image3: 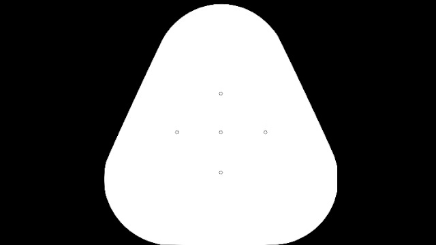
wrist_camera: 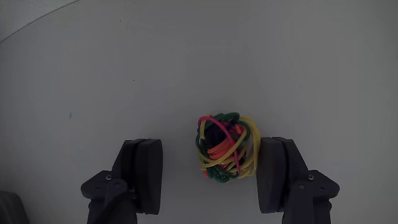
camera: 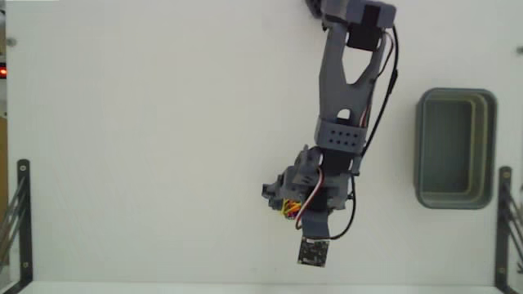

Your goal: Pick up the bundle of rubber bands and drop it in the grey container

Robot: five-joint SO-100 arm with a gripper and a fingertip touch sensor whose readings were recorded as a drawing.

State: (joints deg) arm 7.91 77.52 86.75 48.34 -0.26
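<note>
Gripper (wrist_camera: 210, 177) spread wide, grasping nothing. Bundle of rubber bands (wrist_camera: 226, 147) lay on the white table (wrist_camera: 124, 68) between the fingers, nearer the right one in the wrist view. Grey container (camera: 454, 149) stood well apart.

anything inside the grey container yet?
Nothing visible inside the grey container in the fixed view: bare floor only. The bundle of rubber bands still lies on the table between the open gripper fingers.

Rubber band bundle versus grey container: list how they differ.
The rubber band bundle is a tangled, many-coloured clump; the grey container is a plain rectangular tub. The bundle is tiny, the container far larger. The bundle sits between the open gripper's fingers; the container stands apart at the fixed view's right. Both rest on the white table.
</note>
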